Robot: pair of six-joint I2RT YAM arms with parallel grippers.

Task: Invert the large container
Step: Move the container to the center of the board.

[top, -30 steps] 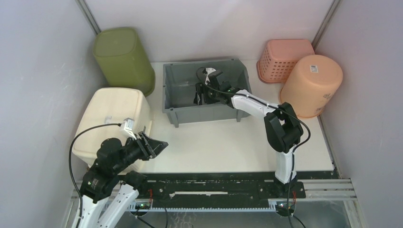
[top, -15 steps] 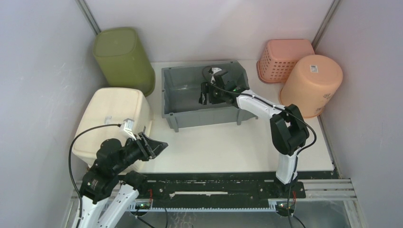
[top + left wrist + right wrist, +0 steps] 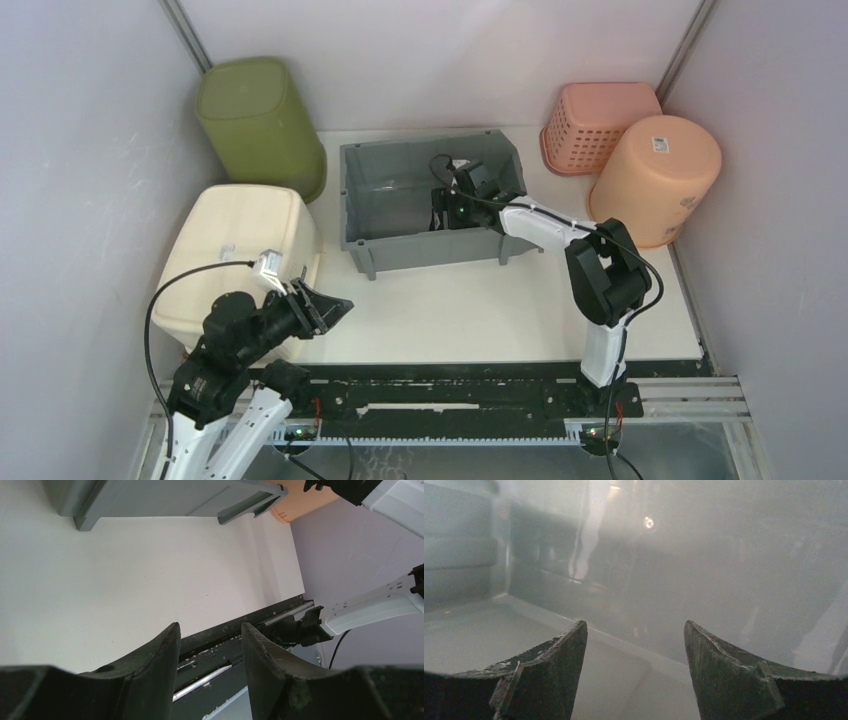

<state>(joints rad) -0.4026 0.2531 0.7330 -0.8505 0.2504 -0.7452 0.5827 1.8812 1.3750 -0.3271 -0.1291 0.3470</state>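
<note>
Plain grey container [image 3: 385,190]; olive-green bin [image 3: 258,120]; cream tub [image 3: 240,245]; salmon-pink basket [image 3: 600,118] (a grid of small holes); peach bucket [image 3: 655,185] bearing a white label [image 3: 662,143]; white table [image 3: 480,300]; pale lilac-grey walls [image 3: 80,150].

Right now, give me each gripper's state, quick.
Left gripper: jaws open, holding nothing.
Right gripper: jaws open inside the rectangular grey plastic bin, holding nothing.

The large container [image 3: 420,247] sits midway along the table's [image 3: 480,300] far edge, with the right gripper [image 3: 440,208] inside it. In the far-left corner is a bin [image 3: 258,120], with a tub [image 3: 240,250] before it. In the far-right corner is a basket [image 3: 600,120], with a bucket [image 3: 655,180] before it, perhaps touching.
</note>
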